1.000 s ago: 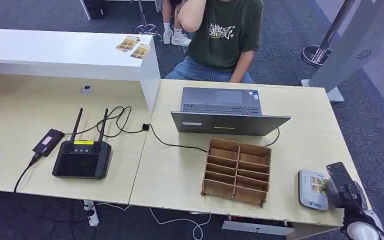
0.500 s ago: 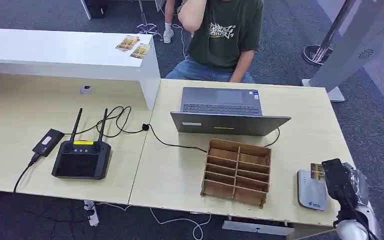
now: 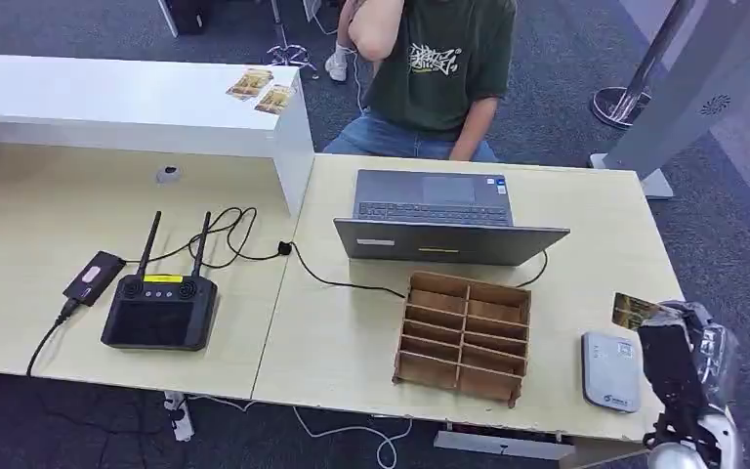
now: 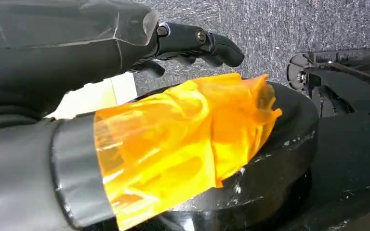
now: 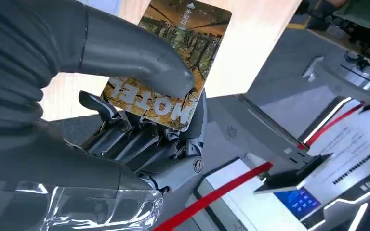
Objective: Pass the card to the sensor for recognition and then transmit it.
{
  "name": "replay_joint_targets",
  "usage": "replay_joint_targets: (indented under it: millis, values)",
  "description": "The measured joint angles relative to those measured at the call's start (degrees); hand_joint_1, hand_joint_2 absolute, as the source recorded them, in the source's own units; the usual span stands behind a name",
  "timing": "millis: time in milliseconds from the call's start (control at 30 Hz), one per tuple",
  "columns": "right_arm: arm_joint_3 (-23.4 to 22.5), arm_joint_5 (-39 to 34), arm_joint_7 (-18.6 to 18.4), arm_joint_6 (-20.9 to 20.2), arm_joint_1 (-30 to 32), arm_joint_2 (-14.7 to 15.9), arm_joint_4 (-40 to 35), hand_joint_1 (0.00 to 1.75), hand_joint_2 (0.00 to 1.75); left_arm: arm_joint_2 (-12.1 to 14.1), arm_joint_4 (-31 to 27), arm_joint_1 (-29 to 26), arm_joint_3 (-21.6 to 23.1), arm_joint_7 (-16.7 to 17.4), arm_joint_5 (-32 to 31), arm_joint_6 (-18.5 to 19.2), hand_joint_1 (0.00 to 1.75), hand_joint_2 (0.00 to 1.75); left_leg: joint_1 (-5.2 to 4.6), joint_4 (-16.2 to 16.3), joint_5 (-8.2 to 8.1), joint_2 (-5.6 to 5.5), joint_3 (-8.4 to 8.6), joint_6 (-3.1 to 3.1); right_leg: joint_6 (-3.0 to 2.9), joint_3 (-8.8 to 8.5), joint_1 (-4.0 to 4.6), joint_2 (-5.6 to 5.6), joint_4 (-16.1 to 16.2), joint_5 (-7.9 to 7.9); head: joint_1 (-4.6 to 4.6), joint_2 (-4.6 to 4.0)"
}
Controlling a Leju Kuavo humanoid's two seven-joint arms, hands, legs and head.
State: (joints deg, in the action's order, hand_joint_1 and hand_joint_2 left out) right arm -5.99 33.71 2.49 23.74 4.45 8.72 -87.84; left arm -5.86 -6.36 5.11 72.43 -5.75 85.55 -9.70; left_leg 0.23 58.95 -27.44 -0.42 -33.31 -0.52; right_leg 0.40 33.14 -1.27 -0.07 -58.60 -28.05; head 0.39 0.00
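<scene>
Card [image 3: 633, 311] pinched in right hand [image 3: 679, 347], raised just beyond the sensor [image 3: 612, 370] at table's near right. Left hand [image 4: 192, 43] holds nothing, fingers loosely curled. Judged: sensing done or pending; next, hand-over toward person [image 3: 430, 68].

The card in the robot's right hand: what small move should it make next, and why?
Probably carry it forward toward the person. The right robot hand pinches the card, held above the table and off to one side of the grey card reader, so the scan looks done, though I can't confirm that. The handover remains, and the person sits across the table.
</scene>
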Motion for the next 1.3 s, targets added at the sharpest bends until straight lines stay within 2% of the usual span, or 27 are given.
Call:
replay_joint_targets:
  millis: [533, 600, 667, 733, 900, 1033, 1300]
  values:
    - [-1.3, 6.5, -0.7, 3.8, 1.2, -0.9, -2.0, 1.75, 1.75, 0.0, 0.0, 0.0, 0.0, 0.0, 0.0, -0.1, 0.00, 0.00, 0.00, 0.0, 0.00, 0.01, 0.00, 0.00, 0.00, 0.02, 0.00, 0.01, 0.0, 0.00, 0.02, 0.00]
    - [-1.4, 11.6, -1.9, 6.3, 1.4, -1.0, -2.1, 1.75, 1.75, 0.0, 0.0, 0.0, 0.0, 0.0, 0.0, -0.1, 0.00, 0.00, 0.00, 0.0, 0.00, 0.00, 0.00, 0.00, 0.00, 0.02, 0.00, 0.01, 0.0, 0.00, 0.00, 0.00]
    - [-2.0, 23.4, -4.0, 11.6, 1.8, -1.5, -2.5, 1.75, 1.75, 0.0, 0.0, 0.0, 0.0, 0.1, 0.0, -0.1, 0.00, 0.00, 0.00, 0.0, 0.00, 0.00, 0.00, 0.00, 0.00, 0.02, 0.00, 0.00, 0.0, 0.00, 0.02, 0.00]
    - [-2.8, 31.7, -5.2, 14.9, 2.1, -2.1, -2.9, 1.75, 1.75, -0.1, 0.0, 0.1, 0.0, 0.3, 0.0, -0.2, 0.00, 0.00, 0.01, 0.0, 0.00, 0.01, 0.01, 0.00, 0.00, 0.02, 0.01, 0.01, 0.0, 0.00, 0.02, 0.00]
    - [-6.3, 49.6, -5.3, 15.7, 2.6, -5.9, -6.4, 1.75, 1.75, -0.2, 0.0, 0.1, 0.0, 0.6, 0.0, -0.3, 0.00, 0.00, 0.01, 0.0, 0.00, 0.02, 0.00, 0.00, 0.00, 0.04, 0.01, 0.01, 0.0, 0.00, 0.00, 0.00]
    - [-7.6, 52.2, -5.1, 15.9, 2.6, -7.6, -9.1, 1.75, 1.75, -0.3, 0.0, 0.1, 0.1, 0.6, 0.0, -0.4, 0.00, 0.00, 0.01, 0.0, 0.00, 0.01, -0.01, 0.00, 0.00, 0.03, 0.01, 0.01, 0.0, -0.01, 0.02, 0.00]
    - [-8.6, 51.8, -4.3, 16.0, 2.6, -9.6, -11.7, 1.75, 1.75, -0.3, 0.0, 0.2, 0.4, 0.8, 0.0, -0.4, 0.00, 0.00, 0.00, 0.0, 0.00, 0.01, -0.01, 0.00, 0.00, 0.02, 0.00, 0.01, 0.0, 0.00, 0.02, 0.00]
